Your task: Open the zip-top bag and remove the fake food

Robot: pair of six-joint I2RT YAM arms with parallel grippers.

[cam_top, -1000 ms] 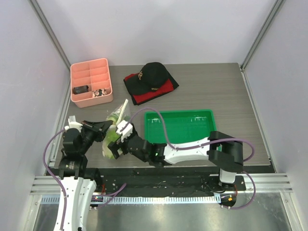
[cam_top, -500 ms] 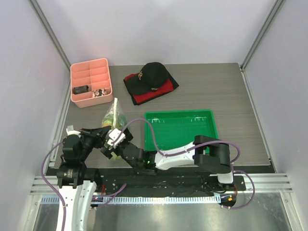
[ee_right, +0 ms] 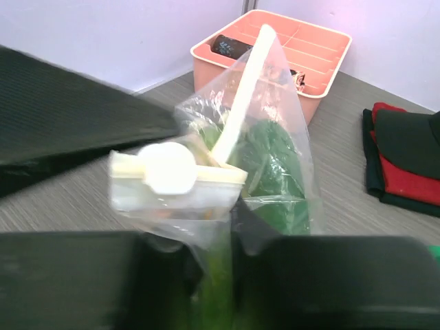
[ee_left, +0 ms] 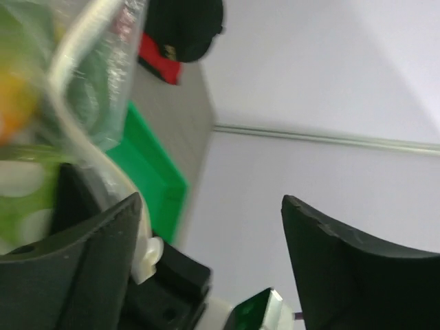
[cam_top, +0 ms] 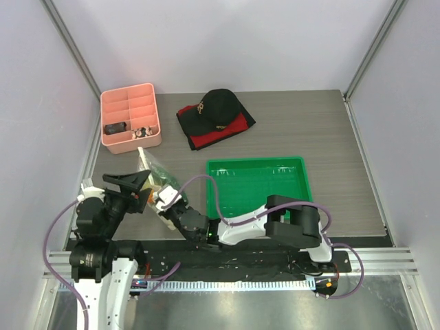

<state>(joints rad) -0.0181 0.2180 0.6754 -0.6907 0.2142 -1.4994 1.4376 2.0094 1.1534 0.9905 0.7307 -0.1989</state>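
The zip-top bag is a clear pouch standing up off the table at the left, its white zip strip and round slider towards the right wrist camera. Green fake food shows through the plastic, with yellow and orange blurs in the left wrist view. My right gripper is shut on the bag's edge beside the zip strip, and it reaches far left across the table. My left gripper stands wide open just left of the bag, with nothing between its fingers.
A green tray lies right of the bag. At the back left stands a pink divided organizer holding small items. A black cap rests on a red and black cloth at the back middle. White walls close in the sides.
The left gripper has opened and let go of the bag. The right gripper has shut on the bag. Both arms and the bag have shifted left.
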